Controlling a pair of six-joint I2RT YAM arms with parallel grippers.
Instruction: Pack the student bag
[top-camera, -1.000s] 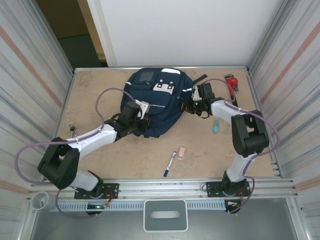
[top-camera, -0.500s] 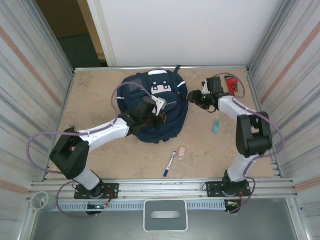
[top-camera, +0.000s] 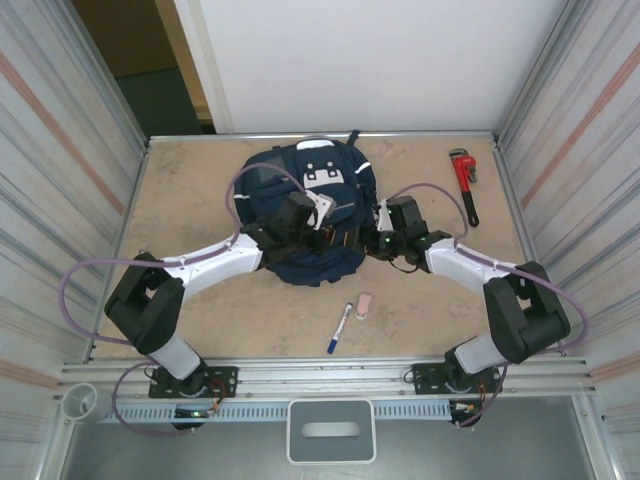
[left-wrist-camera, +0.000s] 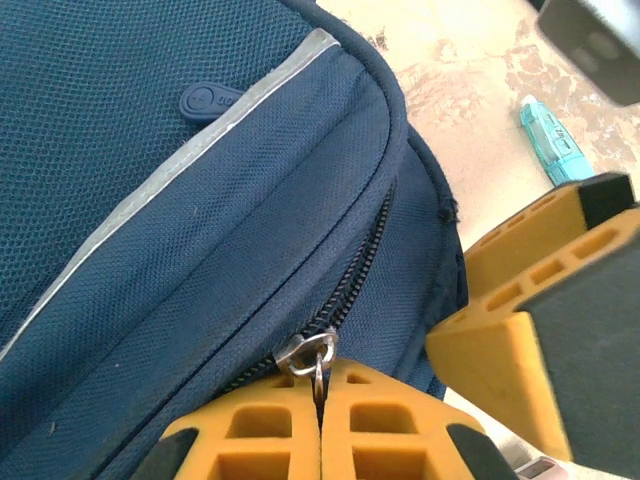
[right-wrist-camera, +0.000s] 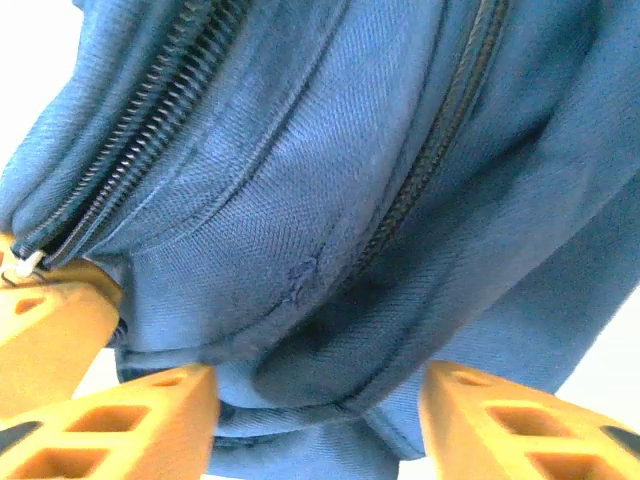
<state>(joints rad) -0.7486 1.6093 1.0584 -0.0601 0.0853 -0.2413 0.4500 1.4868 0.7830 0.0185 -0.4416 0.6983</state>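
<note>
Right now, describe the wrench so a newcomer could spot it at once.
Start at the large navy student bag, then look toward the far right corner of the table. The wrench lies flat there, apart from the bag. It alone is red, with a red head and dark handle, unlike the pen and pink eraser near the front.

White-and-black arms (top-camera: 215, 262), lilac cables (top-camera: 425, 184), ribbed yellow tool fingers (left-wrist-camera: 280, 440)

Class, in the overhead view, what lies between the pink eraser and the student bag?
Bare tabletop separates the pink eraser and the student bag, as the top external view shows.
</note>
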